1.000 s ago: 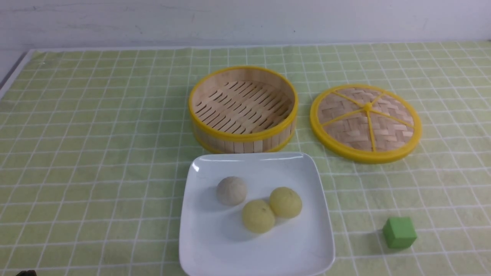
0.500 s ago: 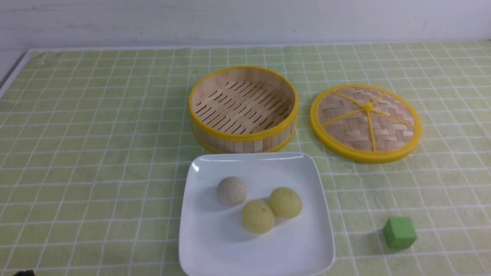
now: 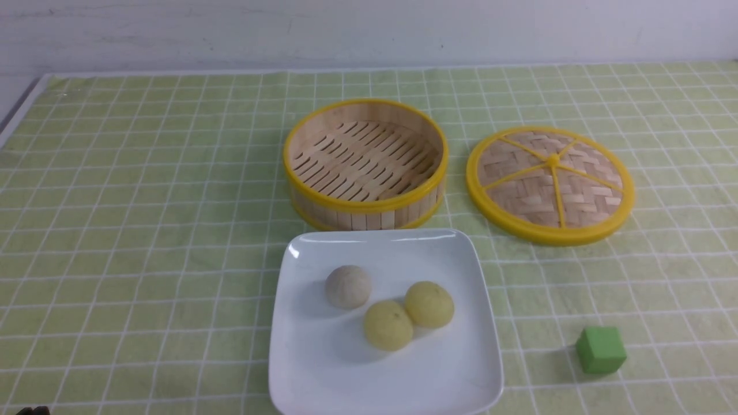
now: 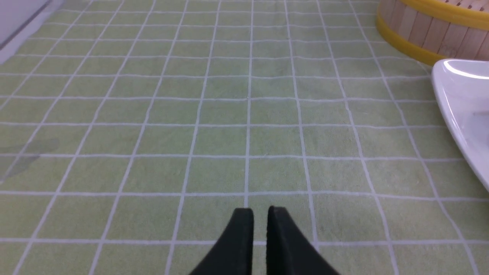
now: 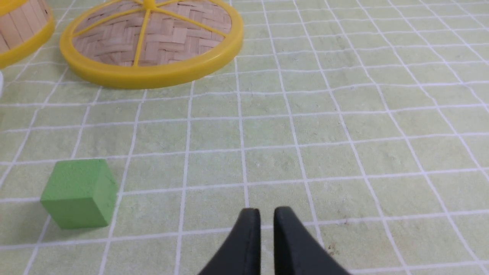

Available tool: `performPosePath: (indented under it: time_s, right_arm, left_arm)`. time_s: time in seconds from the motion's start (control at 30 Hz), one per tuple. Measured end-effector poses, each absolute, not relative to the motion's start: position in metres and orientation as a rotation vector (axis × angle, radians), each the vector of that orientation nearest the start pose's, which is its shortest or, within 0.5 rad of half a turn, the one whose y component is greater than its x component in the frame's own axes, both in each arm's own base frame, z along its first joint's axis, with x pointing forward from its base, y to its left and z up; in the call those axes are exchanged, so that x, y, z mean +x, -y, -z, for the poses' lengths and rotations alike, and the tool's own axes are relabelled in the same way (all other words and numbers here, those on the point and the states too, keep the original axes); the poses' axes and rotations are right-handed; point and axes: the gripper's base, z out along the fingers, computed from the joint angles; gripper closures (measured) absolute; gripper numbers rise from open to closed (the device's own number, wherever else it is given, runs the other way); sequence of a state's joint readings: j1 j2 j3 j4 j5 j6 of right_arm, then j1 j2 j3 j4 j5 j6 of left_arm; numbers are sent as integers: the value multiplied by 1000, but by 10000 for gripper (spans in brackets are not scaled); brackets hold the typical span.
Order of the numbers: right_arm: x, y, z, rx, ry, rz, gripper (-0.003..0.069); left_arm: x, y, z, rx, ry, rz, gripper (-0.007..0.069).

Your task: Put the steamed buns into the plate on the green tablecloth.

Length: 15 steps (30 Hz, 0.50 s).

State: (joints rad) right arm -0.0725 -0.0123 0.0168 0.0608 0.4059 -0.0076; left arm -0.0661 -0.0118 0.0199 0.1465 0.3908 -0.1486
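Three steamed buns lie in the white square plate [image 3: 323, 374] on the green tablecloth [image 3: 144, 230]: an off-white one [image 3: 347, 286] and two pale yellow ones [image 3: 388, 325] [image 3: 429, 304] that touch each other. My left gripper [image 4: 260, 214] is shut and empty over bare cloth, well to the left of the plate, whose rim [image 4: 454, 110] shows in the left wrist view. My right gripper [image 5: 267, 214] is shut and empty over bare cloth, to the right of the green cube [image 5: 78, 193]. Neither gripper's fingers show in the front view.
An empty round bamboo steamer basket [image 3: 365, 164] stands behind the plate. Its woven yellow-rimmed lid [image 3: 549, 183] lies to the right of it. A green cube [image 3: 600, 349] sits right of the plate. The table's left edge [image 3: 23, 104] runs at the far left.
A dark bit of the left arm at the bottom left corner of the front view has hardly moved. Buns, plate, basket, lid and cube have not moved.
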Motion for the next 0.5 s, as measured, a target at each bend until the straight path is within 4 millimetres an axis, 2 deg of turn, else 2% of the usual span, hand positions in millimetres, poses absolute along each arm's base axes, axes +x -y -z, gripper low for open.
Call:
performPosePath:
  time_s: [0.5]
  right_arm:
    - [52,2,-172,98,-1891,-6,559]
  left_arm:
    - [52,-2,-172,12,-1878,2,531]
